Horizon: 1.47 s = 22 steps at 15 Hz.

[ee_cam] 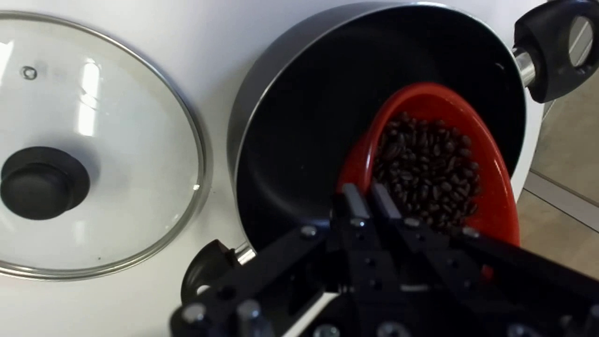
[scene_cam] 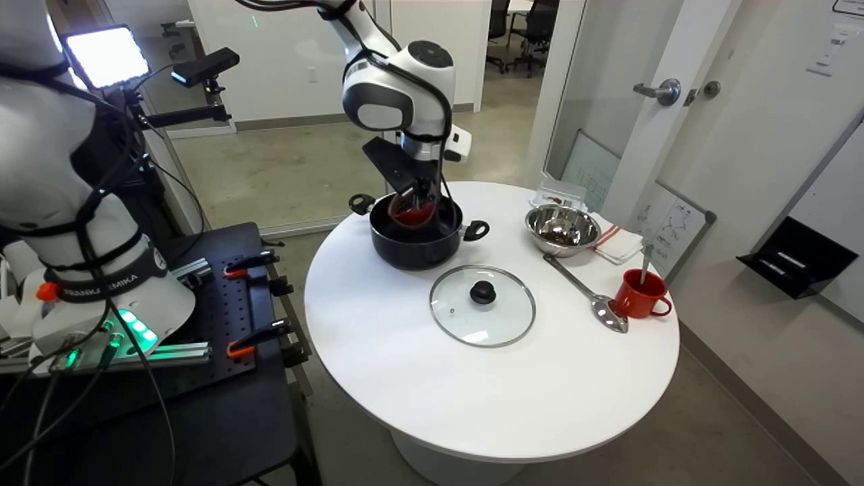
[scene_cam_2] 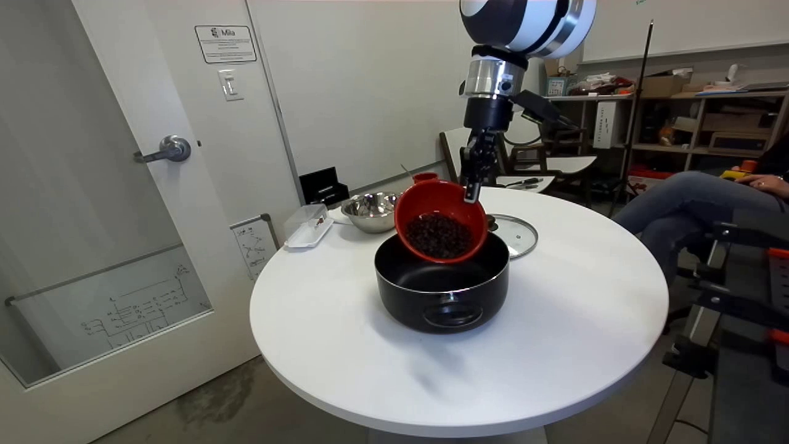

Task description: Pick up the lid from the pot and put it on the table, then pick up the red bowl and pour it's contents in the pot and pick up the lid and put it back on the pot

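Gripper (ee_cam: 368,196), nearest in the wrist view: pinching the near-left rim of the red bowl (scene_cam_2: 441,196). Bowl hangs tilted over the pot (scene_cam_2: 410,302), dark beans (ee_cam: 423,173) lying toward its low side; contact with the pot cannot be told. Judged stiff, light and smooth; shifting beans may twist it, so a firm rim hold is advised. In an exterior view the lid (scene_cam: 480,317) lies flat on the table (scene_cam: 540,391), near and right of the pot; judged breakable, best lifted by its black knob (scene_cam: 482,292).
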Each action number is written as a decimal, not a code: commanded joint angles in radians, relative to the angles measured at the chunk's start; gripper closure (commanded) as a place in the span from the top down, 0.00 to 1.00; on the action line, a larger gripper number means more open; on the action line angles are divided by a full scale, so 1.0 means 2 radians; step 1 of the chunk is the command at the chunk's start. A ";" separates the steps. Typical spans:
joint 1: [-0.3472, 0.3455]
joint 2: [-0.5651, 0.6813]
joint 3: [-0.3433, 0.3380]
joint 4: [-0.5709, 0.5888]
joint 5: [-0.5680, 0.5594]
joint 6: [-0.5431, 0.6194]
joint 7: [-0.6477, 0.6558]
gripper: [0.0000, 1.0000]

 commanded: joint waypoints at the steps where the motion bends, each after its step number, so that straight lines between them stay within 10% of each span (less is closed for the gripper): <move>1: -0.015 -0.017 0.018 -0.021 0.021 0.031 -0.032 0.02; 22: -0.036 -0.001 0.019 0.000 0.075 0.055 -0.023 0.02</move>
